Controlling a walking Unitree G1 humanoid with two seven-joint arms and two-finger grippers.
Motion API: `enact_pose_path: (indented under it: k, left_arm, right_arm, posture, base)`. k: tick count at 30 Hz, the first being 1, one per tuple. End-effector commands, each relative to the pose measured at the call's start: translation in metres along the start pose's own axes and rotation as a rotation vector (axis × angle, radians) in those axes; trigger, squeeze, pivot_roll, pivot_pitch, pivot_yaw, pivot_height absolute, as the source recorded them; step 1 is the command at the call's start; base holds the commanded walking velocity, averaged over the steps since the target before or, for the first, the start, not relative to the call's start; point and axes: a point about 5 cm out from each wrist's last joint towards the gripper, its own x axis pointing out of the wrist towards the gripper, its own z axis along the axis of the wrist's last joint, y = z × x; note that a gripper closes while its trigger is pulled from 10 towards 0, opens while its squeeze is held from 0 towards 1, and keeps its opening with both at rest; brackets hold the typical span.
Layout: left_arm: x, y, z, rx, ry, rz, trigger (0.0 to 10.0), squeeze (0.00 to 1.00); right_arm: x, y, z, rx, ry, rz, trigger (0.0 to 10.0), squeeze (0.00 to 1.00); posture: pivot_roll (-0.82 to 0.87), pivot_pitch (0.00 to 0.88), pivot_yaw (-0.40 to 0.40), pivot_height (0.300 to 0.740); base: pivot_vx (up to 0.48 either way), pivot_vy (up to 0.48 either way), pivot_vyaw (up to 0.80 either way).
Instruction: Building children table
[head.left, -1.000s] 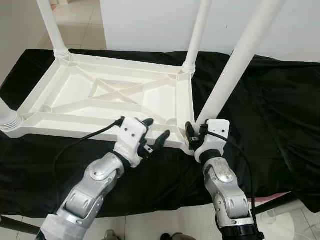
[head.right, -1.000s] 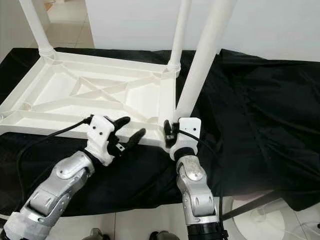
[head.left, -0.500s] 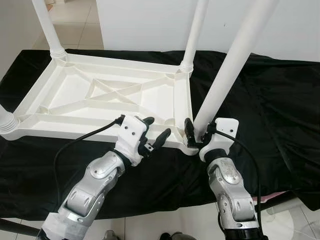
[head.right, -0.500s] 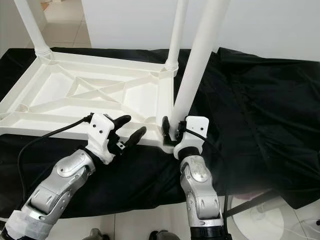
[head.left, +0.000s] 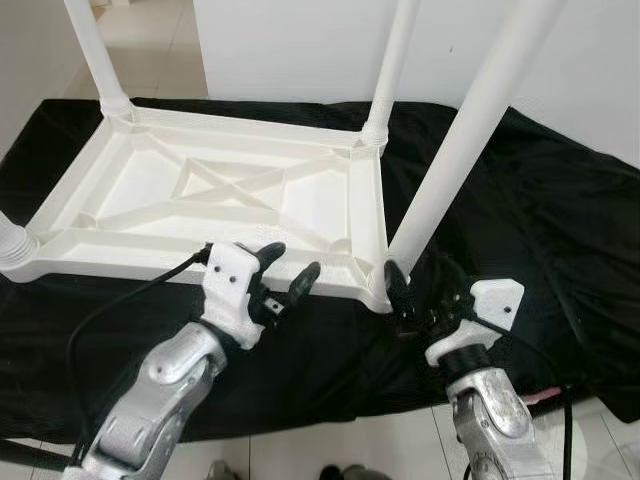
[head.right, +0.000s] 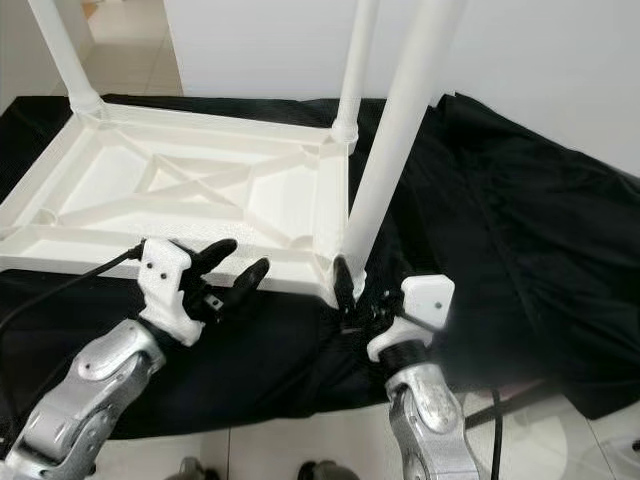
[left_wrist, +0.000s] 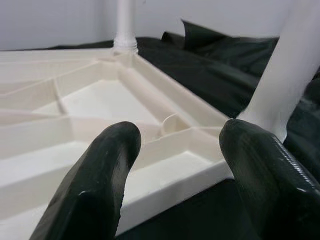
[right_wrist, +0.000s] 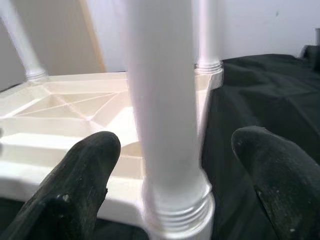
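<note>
A white plastic children's table (head.left: 230, 190) lies upside down on a black cloth. Legs stand in its far left corner (head.left: 95, 55), far right corner (head.left: 392, 65) and near right corner (head.left: 465, 140); the near left corner (head.left: 12, 245) carries a leg base at the picture's edge. My right gripper (head.left: 418, 298) is open just in front of the near right leg's base, apart from it; in the right wrist view that leg (right_wrist: 162, 100) stands between the two fingers (right_wrist: 75, 185). My left gripper (head.left: 283, 268) is open at the table's near edge, holding nothing.
The black cloth (head.left: 540, 220) covers the whole work surface and hangs over its front edge. Tiled floor (head.left: 330, 445) lies below. A white wall (head.left: 300, 40) stands behind the table. To the right of the table the cloth is bare.
My right gripper has drawn back from the near right leg's base toward me and risen a little. My left gripper has shifted back and to the left.
</note>
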Motion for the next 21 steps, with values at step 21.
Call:
enact_pose_path:
  k: [21]
  left_arm:
    - [-0.030,0.069,-0.004,0.024,0.039,0.251,10.0,0.00]
  right_arm:
    - [-0.004,0.002,-0.016,-0.021,0.139,0.408,10.0,0.00]
  posture:
    - [-0.05,0.129,-0.033,0.740]
  base:
    - [0.000,0.000,0.00]
